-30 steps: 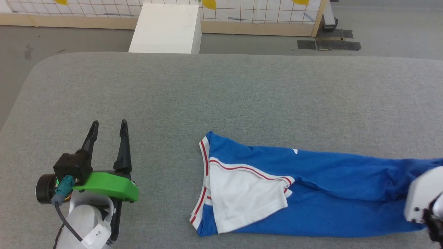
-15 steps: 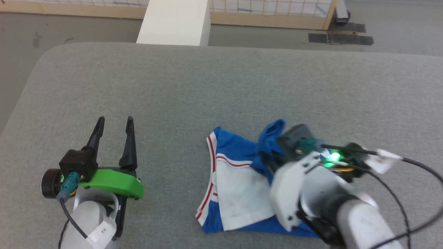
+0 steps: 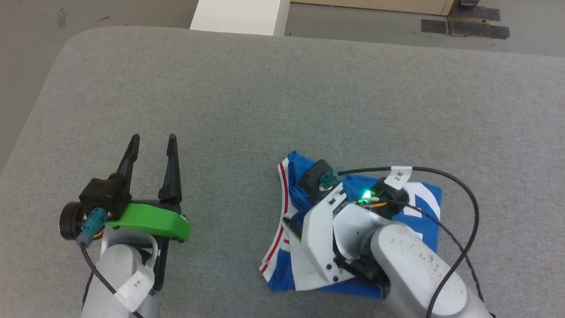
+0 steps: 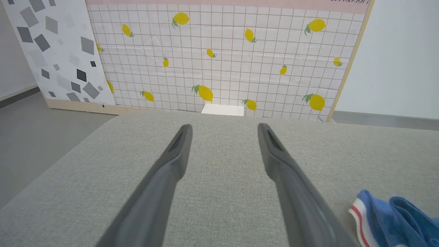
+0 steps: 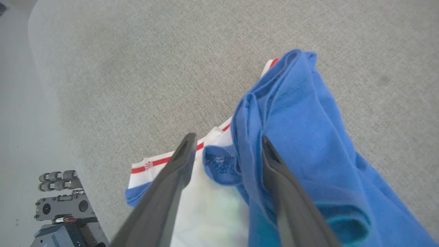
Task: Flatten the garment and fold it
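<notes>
Where the head view looks down on the grey surface (image 3: 265, 88), we find the garment (image 3: 295, 164) lying right of centre, near the front edge. It is bunched into a compact, roughly square heap, with its blue body doubled over itself. The red-striped trim (image 3: 284, 194) runs along the heap's left side.

The right arm (image 3: 397, 260) reaches in from the lower right and lies across the middle of the garment.

In the right wrist view, the right tool (image 5: 227, 139) points down at the garment with its fingers apart.
- One finger lies over the white panel (image 5: 209, 212).
- The other finger lies against the blue cloth.
- A folded blue edge sits in the gap between them.
- The fingers are not clamped on the cloth.

The left tool (image 3: 152, 141) hangs over bare surface, well to the left of the garment. Its fingers are spread and hold nothing. In the left wrist view, a blue corner of the garment with its trim shows at the lower right, apart from the fingers.

A white box (image 3: 240, 15) stands on the floor beyond the far edge of the surface.
</notes>
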`<state>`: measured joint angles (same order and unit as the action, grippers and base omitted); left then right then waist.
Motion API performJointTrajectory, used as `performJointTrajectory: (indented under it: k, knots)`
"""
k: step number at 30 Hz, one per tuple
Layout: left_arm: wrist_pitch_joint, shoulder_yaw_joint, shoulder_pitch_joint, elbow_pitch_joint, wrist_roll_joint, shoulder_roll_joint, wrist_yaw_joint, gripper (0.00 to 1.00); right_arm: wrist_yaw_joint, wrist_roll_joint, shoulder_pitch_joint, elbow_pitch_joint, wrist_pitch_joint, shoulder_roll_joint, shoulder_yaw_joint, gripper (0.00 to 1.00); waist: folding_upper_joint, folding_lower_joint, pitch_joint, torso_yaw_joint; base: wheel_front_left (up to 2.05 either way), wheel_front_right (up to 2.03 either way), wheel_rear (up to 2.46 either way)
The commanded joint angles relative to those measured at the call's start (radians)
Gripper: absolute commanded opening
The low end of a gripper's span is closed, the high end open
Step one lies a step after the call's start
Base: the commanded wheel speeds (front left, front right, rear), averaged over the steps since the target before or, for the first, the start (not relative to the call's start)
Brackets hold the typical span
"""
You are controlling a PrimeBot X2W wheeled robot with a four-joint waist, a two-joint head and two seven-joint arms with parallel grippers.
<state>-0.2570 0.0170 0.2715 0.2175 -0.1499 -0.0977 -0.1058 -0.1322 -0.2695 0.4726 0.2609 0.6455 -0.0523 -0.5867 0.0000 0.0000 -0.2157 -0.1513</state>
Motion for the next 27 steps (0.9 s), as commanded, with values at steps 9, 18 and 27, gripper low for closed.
performJointTrajectory:
  k: [9,18,27]
  knots:
    - [-0.005,0.034,-0.033,0.002,0.018,0.000,-0.008,1.00,0.002,-0.075,-0.066,-0.176,-0.240,0.002,0.086,1.00,0.0000,0.0000,0.067,0.049,0.00,0.00,0.00]
    - [-0.005,0.072,-0.073,-0.013,0.023,-0.010,-0.005,1.00,0.002,-0.034,-0.289,-0.418,-0.602,0.002,0.438,1.00,0.0000,0.0000,0.100,0.100,0.00,0.00,0.00]
    - [-0.005,0.074,-0.081,-0.017,0.031,-0.009,-0.007,1.00,0.002,-0.098,-0.452,-0.309,-0.579,0.002,0.635,1.00,0.0000,0.0000,0.100,0.112,0.00,0.00,0.00]
